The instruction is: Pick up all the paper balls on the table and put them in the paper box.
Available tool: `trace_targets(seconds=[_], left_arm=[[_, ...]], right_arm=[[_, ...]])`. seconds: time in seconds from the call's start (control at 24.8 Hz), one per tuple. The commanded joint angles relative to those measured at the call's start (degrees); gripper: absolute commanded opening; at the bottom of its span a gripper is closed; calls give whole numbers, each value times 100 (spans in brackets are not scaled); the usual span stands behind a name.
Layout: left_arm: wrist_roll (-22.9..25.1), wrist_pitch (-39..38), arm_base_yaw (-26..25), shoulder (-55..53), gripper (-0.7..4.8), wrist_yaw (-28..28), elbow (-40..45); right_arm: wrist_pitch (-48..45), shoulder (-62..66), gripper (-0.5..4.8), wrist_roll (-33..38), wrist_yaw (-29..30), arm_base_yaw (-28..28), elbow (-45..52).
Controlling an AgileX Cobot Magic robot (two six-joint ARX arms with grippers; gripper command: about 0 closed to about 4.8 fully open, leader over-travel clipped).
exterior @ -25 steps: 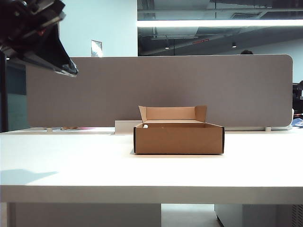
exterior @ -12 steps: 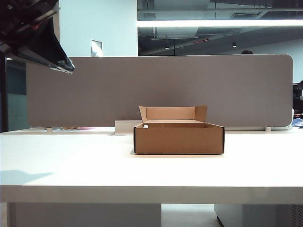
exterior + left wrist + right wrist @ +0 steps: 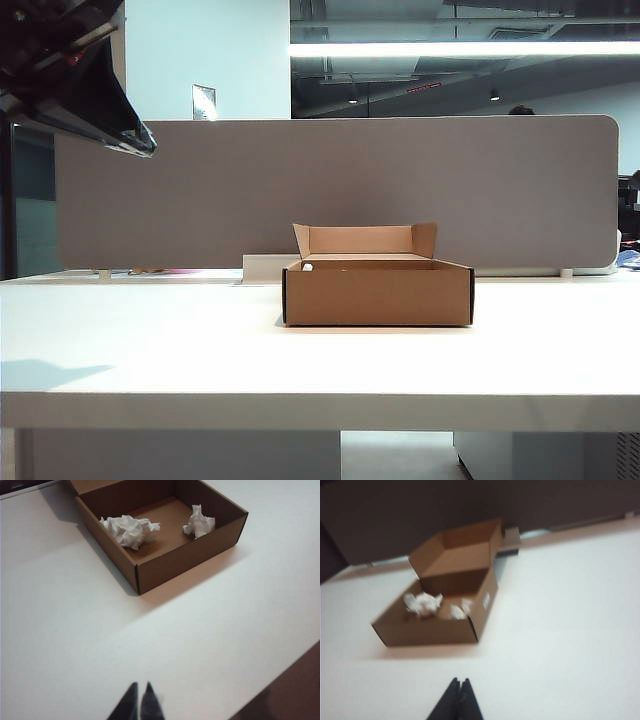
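Note:
The brown paper box (image 3: 378, 293) stands open in the middle of the white table (image 3: 300, 370). Two crumpled white paper balls lie inside it, a larger one (image 3: 130, 529) and a smaller one (image 3: 199, 524); the right wrist view shows them as blurred wads (image 3: 422, 603) (image 3: 456, 611). A white bit (image 3: 307, 267) peeks over the box rim. My left gripper (image 3: 140, 686) hangs shut and empty over bare table, short of the box. My right gripper (image 3: 459, 681) is shut and empty too, well back from the box (image 3: 437, 625). No paper ball shows on the table itself.
The left arm (image 3: 80, 90) juts dark into the upper left of the exterior view, high above the table. A grey divider panel (image 3: 330, 190) runs along the back. A low white block (image 3: 262, 268) lies behind the box. The table's front edge (image 3: 320, 410) is near.
The left arm's dark end has edged slightly up and to the left in the exterior view. The box has not moved.

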State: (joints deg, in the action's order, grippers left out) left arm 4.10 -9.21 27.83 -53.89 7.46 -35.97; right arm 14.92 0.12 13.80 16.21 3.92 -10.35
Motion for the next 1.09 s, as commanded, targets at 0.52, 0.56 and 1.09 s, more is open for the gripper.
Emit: trace_targets(seconds=[0.52, 0.56, 1.09], left_arm=[[173, 79, -7, 22, 11, 26, -13], [179, 79, -7, 22, 11, 26, -13], [369, 649, -7, 59, -5, -116, 105]], right_arm=[[-1241, -4, -5, -435, -859, -2, 1034], [-1182, -2, -5, -684, -1113, -2, 1034], [-599, -2, -5, -782, -1139, -9, 1032]])
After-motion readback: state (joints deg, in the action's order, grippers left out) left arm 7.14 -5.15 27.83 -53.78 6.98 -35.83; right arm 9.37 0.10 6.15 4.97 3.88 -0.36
